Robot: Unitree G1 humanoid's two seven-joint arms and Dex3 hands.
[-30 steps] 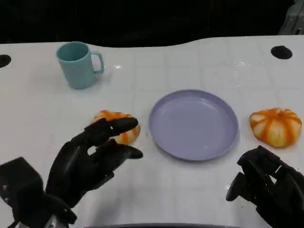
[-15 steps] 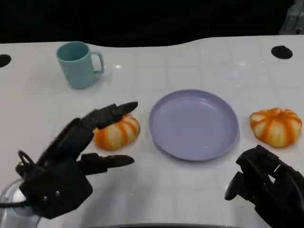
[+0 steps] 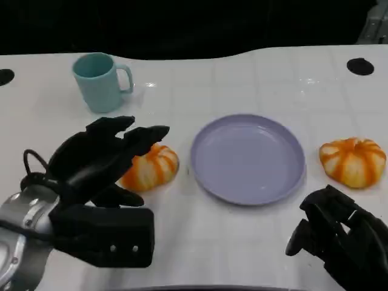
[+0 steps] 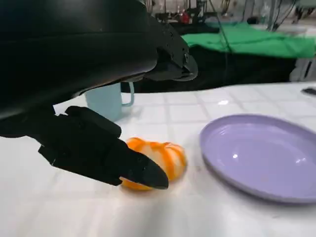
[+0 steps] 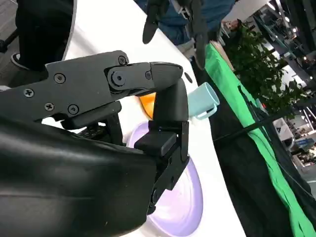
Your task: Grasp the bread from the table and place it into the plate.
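An orange-and-white striped bread (image 3: 153,168) lies on the white table just left of the empty lavender plate (image 3: 247,159). My left hand (image 3: 102,162) hovers over the bread's left side with its fingers spread, holding nothing. In the left wrist view the bread (image 4: 160,154) sits between the upper fingers (image 4: 168,54) and the thumb (image 4: 103,150), beside the plate (image 4: 261,158). A second striped bread (image 3: 353,160) lies right of the plate. My right hand (image 3: 339,242) hovers at the near right with its fingers curled in on nothing; the same curl shows in the right wrist view (image 5: 113,128).
A teal mug (image 3: 100,82) stands at the back left, behind the left hand. Black round holes (image 3: 359,66) mark the table's far corners. The table's far edge meets a dark background. Bare table lies in front of the plate.
My left hand has turned and come down, swinging its spread fingers from beside the bread to over its left side. The right hand, both breads and the plate have stayed put.
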